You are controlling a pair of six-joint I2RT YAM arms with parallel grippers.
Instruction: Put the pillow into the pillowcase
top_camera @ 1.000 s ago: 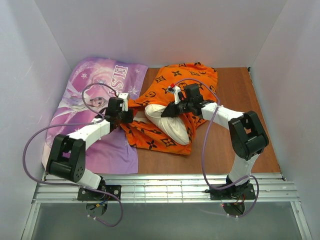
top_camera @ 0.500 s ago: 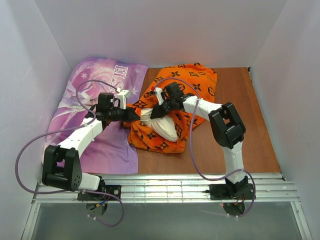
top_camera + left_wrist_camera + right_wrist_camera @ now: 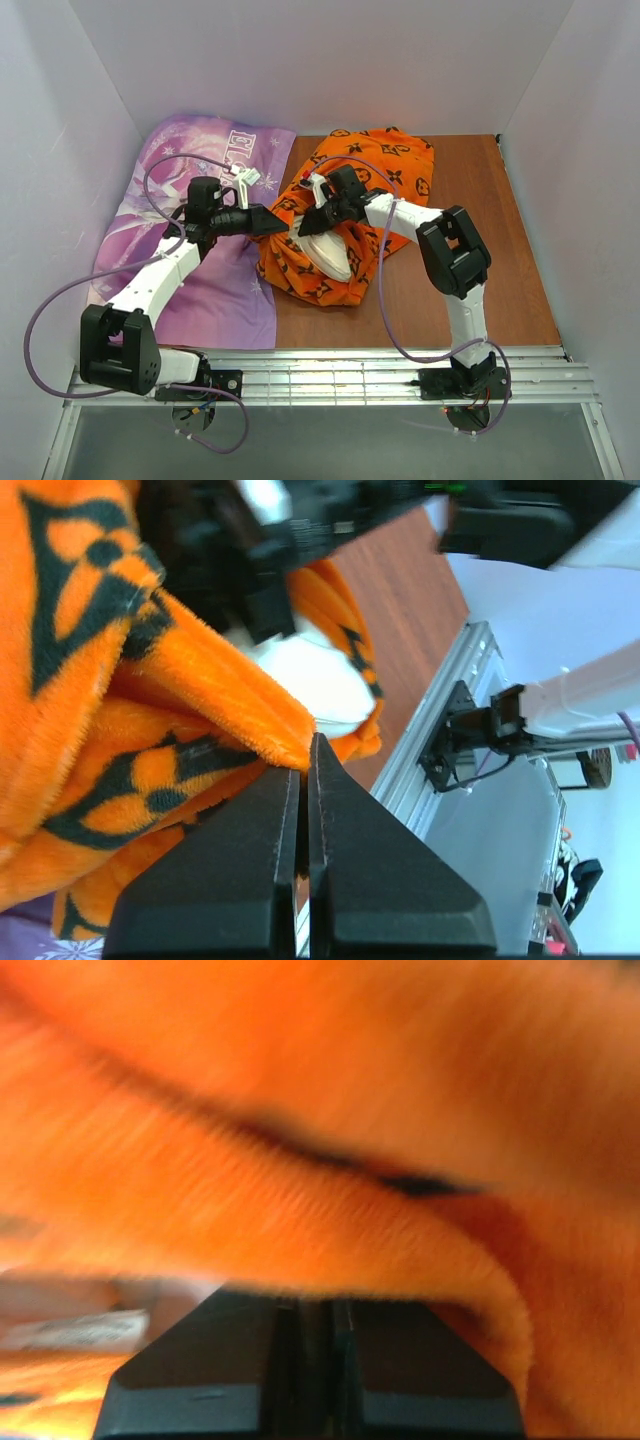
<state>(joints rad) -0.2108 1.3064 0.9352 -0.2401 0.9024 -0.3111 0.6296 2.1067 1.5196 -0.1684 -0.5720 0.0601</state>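
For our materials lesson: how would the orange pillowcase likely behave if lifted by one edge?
Probably floppy: the pillowcase lies bunched in folds and drapes from the left end effector pinching its edge. Likely light, since a thin pinch lifts it. Its fuzzy pile suggests it is not slippery.

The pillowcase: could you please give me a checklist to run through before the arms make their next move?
1. Left gripper holds the pillowcase: it is shut on the orange hem. Ok.
2. Right gripper holds the pillowcase: it is shut at an orange fold, but the wrist view is blurred. Cannot tell.
3. Pillow fully inside: a white end shows out of the opening. Not ok.
4. Purple fabric kept out of the grip: it lies flat beside the pillowcase, and only orange cloth is at the left gripper. Ok.
5. Pillowcase clear of the table's near edge: bare wood shows in front of it. Ok.
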